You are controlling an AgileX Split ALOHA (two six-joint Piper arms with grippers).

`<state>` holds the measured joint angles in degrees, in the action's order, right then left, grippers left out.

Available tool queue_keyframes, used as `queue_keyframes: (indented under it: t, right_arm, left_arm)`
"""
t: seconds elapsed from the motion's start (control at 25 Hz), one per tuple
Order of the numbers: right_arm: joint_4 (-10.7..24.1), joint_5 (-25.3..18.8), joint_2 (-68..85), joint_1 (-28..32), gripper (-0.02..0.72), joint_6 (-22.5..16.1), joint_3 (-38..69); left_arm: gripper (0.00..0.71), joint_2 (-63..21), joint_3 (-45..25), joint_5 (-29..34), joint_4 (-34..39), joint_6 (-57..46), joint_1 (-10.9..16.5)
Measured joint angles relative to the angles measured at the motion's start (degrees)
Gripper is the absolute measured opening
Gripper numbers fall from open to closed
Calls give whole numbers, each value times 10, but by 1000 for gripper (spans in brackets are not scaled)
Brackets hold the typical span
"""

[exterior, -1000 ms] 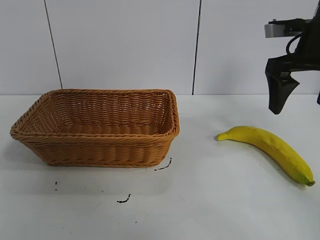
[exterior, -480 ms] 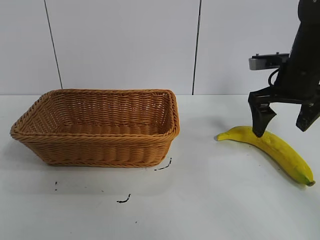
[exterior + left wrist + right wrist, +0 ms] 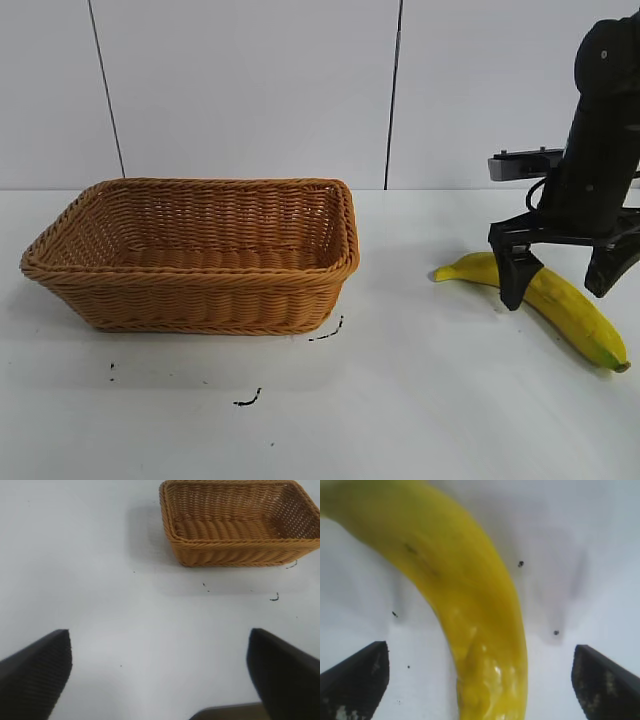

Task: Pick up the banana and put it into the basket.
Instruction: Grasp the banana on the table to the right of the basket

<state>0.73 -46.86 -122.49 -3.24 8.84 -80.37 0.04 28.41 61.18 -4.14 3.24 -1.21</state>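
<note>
1. The right gripper [image 3: 560, 280] hangs spread wide, one finger on each side of the banana [image 3: 560, 300] lying on the table [image 3: 420, 400] directly beneath it.
2. Risk: closing off-centre on the curved fruit could roll or squirt it sideways.
3. Only the right wrist view shows both fingertips clear of the banana [image 3: 470, 620].
4. The basket [image 3: 200, 305] sits well beyond, empty.
5. The left gripper [image 3: 160, 675], spread wide, hovers farther off, seen only by its wrist camera.

A white counter [image 3: 420, 400] carries everything. The woven basket [image 3: 195, 252] sits directly on it at the left, toward the far side. The banana [image 3: 560, 305] lies flat on it at the right, well apart from the basket. A few small black marks [image 3: 247, 400] dot the surface just near of the basket
</note>
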Motion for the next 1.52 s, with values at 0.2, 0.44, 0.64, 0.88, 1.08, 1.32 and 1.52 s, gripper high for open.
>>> queue_keyframes:
  t: [0.2, 0.44, 0.64, 0.88, 1.08, 1.32, 1.52]
  right_arm:
    - [0, 11, -1, 0, 692, 0, 0]
    - [5, 16, -1, 1, 692, 0, 0]
    - [8, 16, -1, 2, 677, 0, 0]
    - [5, 15, -5, 2, 669, 0, 0]
    - [4, 11, -14, 2, 630, -1, 0]
    - [19, 10, -14, 2, 307, -17, 0]
    - [45, -6, -13, 2, 303, -17, -5]
  left_arm:
    - [690, 0, 0, 0, 0, 0, 0]
    - [690, 0, 0, 0, 0, 0, 0]
    - [690, 0, 0, 0, 0, 0, 0]
    - [690, 0, 0, 0, 0, 0, 0]
    - [690, 0, 0, 0, 0, 0, 0]
    - [690, 0, 0, 0, 0, 0, 0]
    - [690, 0, 0, 0, 0, 0, 0]
